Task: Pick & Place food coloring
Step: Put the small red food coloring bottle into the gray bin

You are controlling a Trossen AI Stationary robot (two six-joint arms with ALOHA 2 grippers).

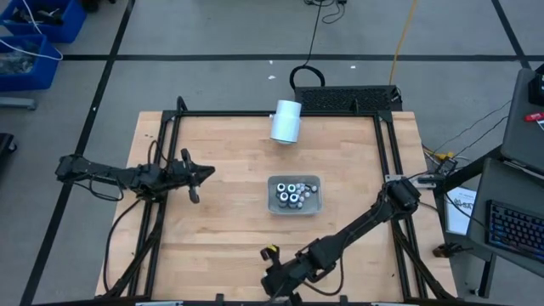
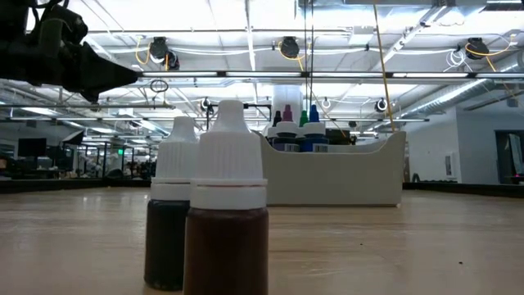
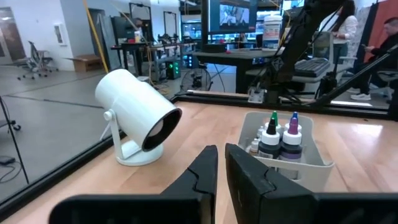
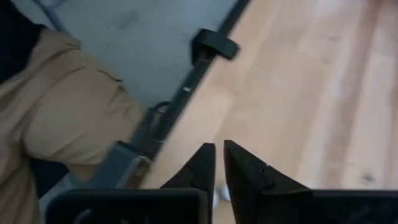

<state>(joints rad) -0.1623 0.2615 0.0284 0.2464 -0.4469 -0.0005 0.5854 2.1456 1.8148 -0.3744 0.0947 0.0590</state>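
**Figure: Food coloring (image 2: 225, 221) bottles standing on the table (image 2: 393, 246).**
Light, rigid, smooth-sided and easily toppled; grasp around the body under the cap. Right end effector (image 4: 219, 165) hovers nearly pressed together, holding nothing.

We see a pale, honey-toned wooden desk (image 1: 221, 170) with straight plank grain, framed by black rails. The tray (image 1: 294, 180) on it is light grey. The food coloring (image 1: 293, 195) bottles inside it look dark with white caps; from the left wrist their tips show green and purple above black and white bodies. Up close, two bottles (image 2: 209, 213) carry white ribbed caps over dark brown liquid. The cylinder (image 1: 286, 121) is plain white. Both arms are black.
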